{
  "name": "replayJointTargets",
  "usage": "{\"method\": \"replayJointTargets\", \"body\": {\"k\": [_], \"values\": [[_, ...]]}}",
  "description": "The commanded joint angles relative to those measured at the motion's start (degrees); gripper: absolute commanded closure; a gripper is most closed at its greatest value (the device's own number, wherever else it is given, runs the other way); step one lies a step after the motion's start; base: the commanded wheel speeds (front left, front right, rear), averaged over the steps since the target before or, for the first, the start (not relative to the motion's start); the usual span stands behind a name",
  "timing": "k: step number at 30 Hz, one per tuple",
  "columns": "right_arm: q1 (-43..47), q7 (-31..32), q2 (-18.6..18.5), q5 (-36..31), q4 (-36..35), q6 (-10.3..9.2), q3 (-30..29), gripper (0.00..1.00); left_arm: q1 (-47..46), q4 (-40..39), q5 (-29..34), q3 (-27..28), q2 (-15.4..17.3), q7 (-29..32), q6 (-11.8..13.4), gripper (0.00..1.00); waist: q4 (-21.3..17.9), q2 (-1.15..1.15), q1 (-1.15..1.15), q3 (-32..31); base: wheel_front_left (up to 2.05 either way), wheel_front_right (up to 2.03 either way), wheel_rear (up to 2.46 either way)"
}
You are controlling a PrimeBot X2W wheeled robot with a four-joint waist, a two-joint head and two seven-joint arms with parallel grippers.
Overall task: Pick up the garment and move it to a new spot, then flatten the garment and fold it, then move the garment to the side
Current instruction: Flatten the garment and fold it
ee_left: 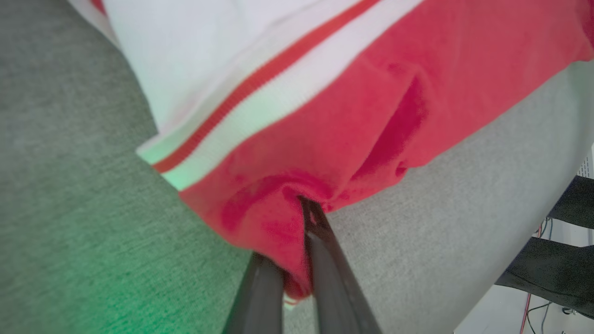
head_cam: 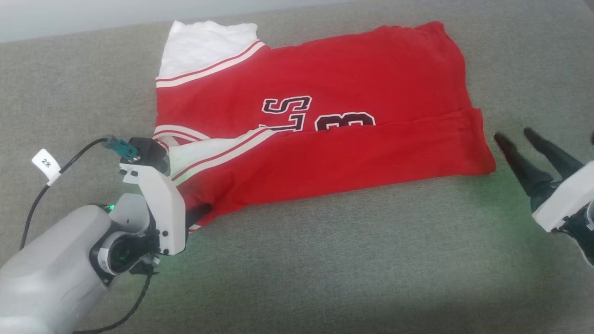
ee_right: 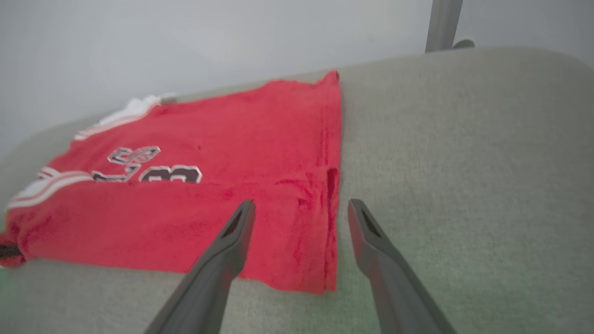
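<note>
Folds already mark the garment, which lies across the grey padded surface with its near long edge turned over the printed front (so the folding looks partly made). The left gripper is pinched narrow on red cloth at the near corner by the striped sleeve, likely to carry that end over. The right gripper stands wide, empty, just beside the near hem corner, probably poised to take it.

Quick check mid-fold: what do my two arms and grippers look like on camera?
Left forearm is pale grey, with a white wrist housing, a green light, a black cable and a white tag. Right gripper has two long, dark, tapering fingers on a white mount.
</note>
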Motion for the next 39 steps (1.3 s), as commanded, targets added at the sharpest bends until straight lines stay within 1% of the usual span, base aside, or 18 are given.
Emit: {"method": "replayJointTargets", "body": {"k": [1,6,9,12,13,17,18,19,20,22,24,27,31,35,39], "values": [[-1.64,4.41,-0.69,-1.56,0.45,-0.03,1.52,0.0,1.46,0.8,0.64,-1.7,-1.35,0.4,-0.45,1.0,0.5,0.0,0.0,0.25,0.0,0.0,0.0],[-6.44,18.84,-2.26,-6.82,2.75,-0.04,6.23,0.0,0.23,0.68,1.44,-1.89,-2.64,-0.39,-1.18,1.0,1.76,0.0,0.0,1.32,0.0,0.0,0.0],[-9.11,25.49,-1.13,-8.47,5.67,-0.03,7.54,0.0,-0.46,0.75,2.11,-1.85,-3.58,-1.4,-1.43,1.0,2.66,0.0,0.0,1.99,0.0,0.0,0.0],[-11.52,28.48,0.19,-10.14,9.41,-0.04,7.96,0.0,-0.81,1.68,2.69,-1.93,-4.57,-2.24,-1.64,1.0,3.51,0.0,0.0,2.79,0.0,0.0,0.0],[-11.52,28.48,0.19,-10.14,9.41,-0.04,7.96,0.0,-0.81,1.68,2.69,-1.93,-4.57,-2.24,-1.64,1.0,3.51,0.0,0.0,2.79,0.0,0.0,0.0],[-12.98,31.18,2.81,-10.41,13.77,-0.04,9.2,0.0,-1.14,3.51,3.19,-1.99,-5.62,-3.3,-2.56,1.0,4.31,0.0,0.0,3.4,0.0,0.0,0.0],[-13.13,31.9,3.18,-10.74,14.48,-0.04,9.92,0.41,-1.28,3.93,3.24,-1.96,-5.9,-3.51,-2.81,1.0,4.47,0.0,0.0,3.43,0.0,0.0,0.0],[-13.21,32.46,3.45,-10.92,14.76,-0.04,10.73,0.68,-1.37,4.39,3.31,-2.0,-6.16,-3.74,-3.18,1.0,4.65,0.0,0.0,3.42,0.0,0.0,0.0],[-13.14,32.81,3.8,-10.09,15.06,-0.04,10.88,1.0,-1.44,4.83,3.4,-2.05,-6.26,-3.93,-3.41,1.0,4.76,0.0,0.0,3.33,0.0,0.0,0.0],[-13.17,33.17,3.8,-9.52,15.29,-0.02,11.38,1.0,-1.35,5.74,3.73,-2.1,-6.41,-4.48,-3.95,1.0,4.94,0.0,0.0,2.87,0.0,0.0,0.0],[-12.74,32.33,2.91,-9.12,14.88,-0.03,11.64,1.0,-0.94,6.06,3.83,-2.18,-6.4,-4.97,-4.58,1.0,5.12,0.0,0.0,2.08,0.0,0.0,0.0],[-11.26,30.93,1.54,-8.18,13.61,-0.03,11.95,1.0,0.61,5.57,4.03,-1.88,-5.37,-6.58,-5.34,1.0,5.37,0.0,0.0,0.31,0.0,0.0,0.0],[-8.93,29.54,-0.86,-6.83,10.44,-0.03,11.83,1.0,3.25,2.05,4.03,-1.02,-3.58,-9.49,-4.71,1.0,5.79,0.0,0.0,-1.67,0.0,0.0,0.0],[-5.26,28.99,-3.89,-5.53,6.91,-0.03,11.47,1.0,7.64,-4.53,3.99,-1.16,-0.5,-11.23,-2.83,1.0,6.41,0.0,0.0,-3.16,0.0,0.0,0.0],[-1.64,29.29,-7.12,-4.32,3.16,-0.04,10.99,1.0,13.03,-12.44,2.74,-0.58,3.17,-13.35,0.51,1.0,6.75,0.0,0.0,-3.92,0.0,0.0,0.0]]}}
